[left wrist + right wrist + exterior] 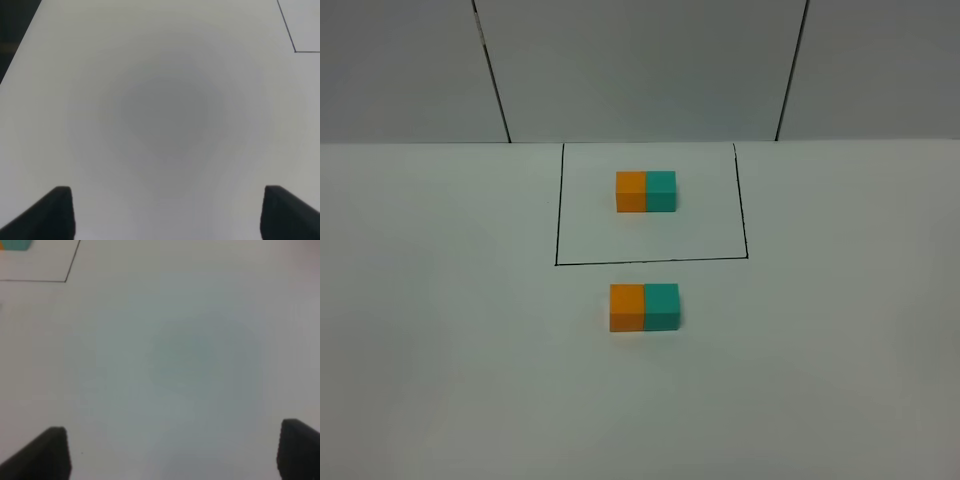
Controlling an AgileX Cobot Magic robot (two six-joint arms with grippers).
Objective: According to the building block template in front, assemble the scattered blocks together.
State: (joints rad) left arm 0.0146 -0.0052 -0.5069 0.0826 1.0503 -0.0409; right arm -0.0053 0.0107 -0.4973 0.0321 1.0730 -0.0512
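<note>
White table point(440, 350) (unlabelled cubes point(644, 307))

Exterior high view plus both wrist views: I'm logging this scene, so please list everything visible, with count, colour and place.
building block template: one joined pair, orange on the left, teal on the right, inside the black-lined rectangle at the far middle of the table.
scattered blocks: two cubes, orange on the left, teal on the right, side by side and touching, just outside the rectangle's near line.
table: one, white, under everything.
wall panels: grey-white with dark seams, behind the table.
left hand: one, dark fingertips wide apart, over bare table, holding nothing.
right hand: one, dark fingertips wide apart, over bare table, holding nothing; a teal block edge shows in a corner of its view.
</note>
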